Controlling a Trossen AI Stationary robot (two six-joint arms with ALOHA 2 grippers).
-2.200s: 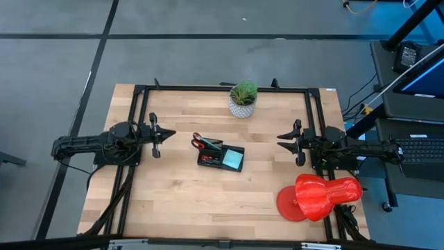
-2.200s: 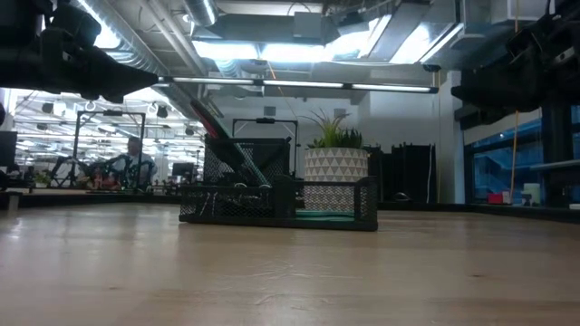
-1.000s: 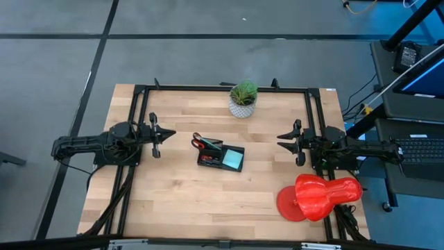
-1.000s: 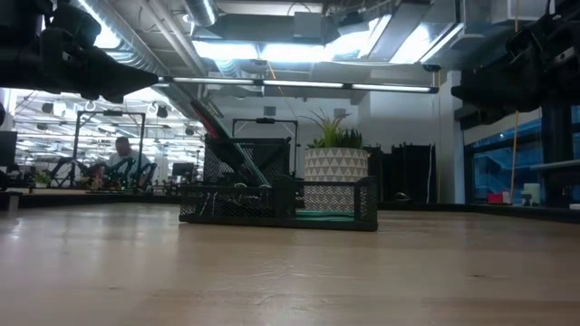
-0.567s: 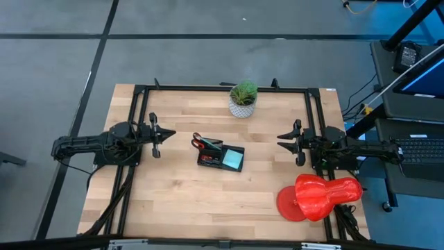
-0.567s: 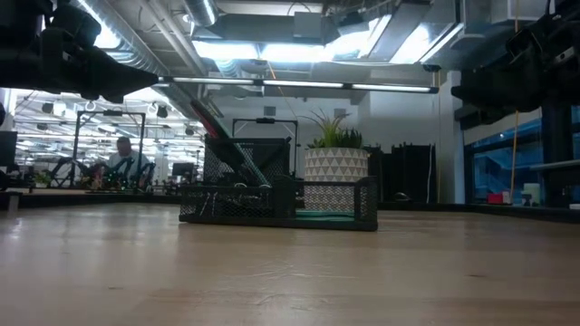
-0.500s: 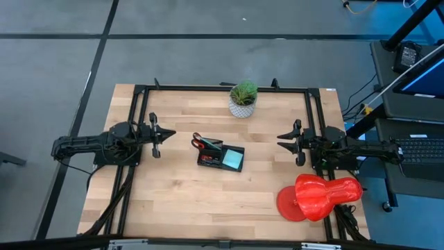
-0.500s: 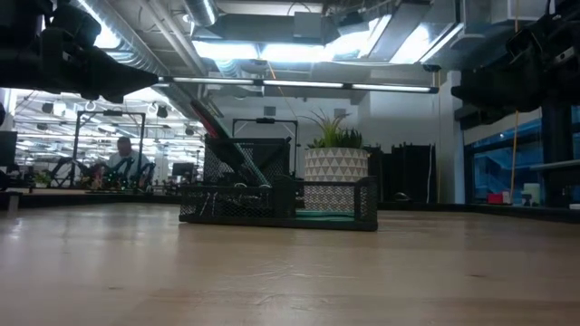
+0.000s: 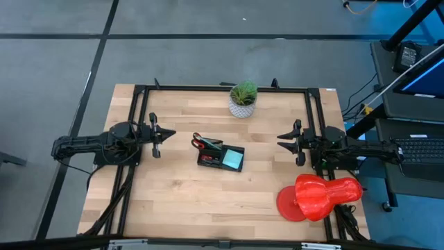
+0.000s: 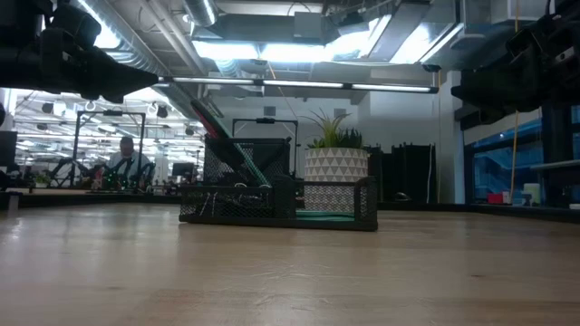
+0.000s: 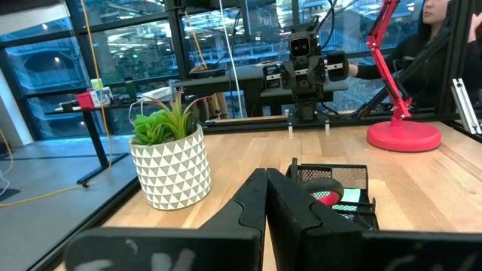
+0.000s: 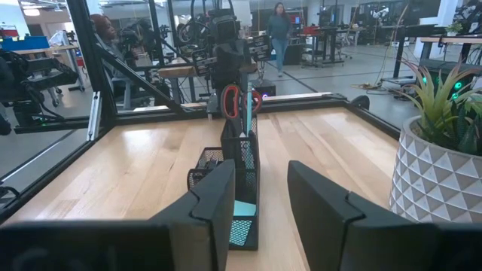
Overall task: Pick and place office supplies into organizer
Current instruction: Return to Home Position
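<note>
The organizer (image 9: 206, 159) sits mid-table (image 9: 180, 205), with scissors (image 9: 201, 144) and notepad (image 9: 234, 160) inside. The left arm (image 9: 104, 146), jaws pressed together, and the right arm (image 9: 347, 149), jaws spread, rest at opposite edges. Homing well means settling each arm there without sweeping over the organizer.

Overhead, long strip lights (image 10: 272, 50) are glaring among bare silver ducts (image 10: 145, 41) and pipes. A grey concrete floor (image 9: 208, 62), crossed by dark lines (image 9: 208, 37), is spreading around the pale wood-plank counter (image 9: 180, 201). Beyond the counter's right end a dark desk (image 9: 409, 104) is carrying a black keyboard (image 9: 420, 149). Tall dark-framed windows (image 11: 45, 68) are letting in bluish daylight. Farther workbenches (image 12: 444, 38) are standing across the open hall, and a white wall (image 10: 399, 118) is showing at the back.
</note>
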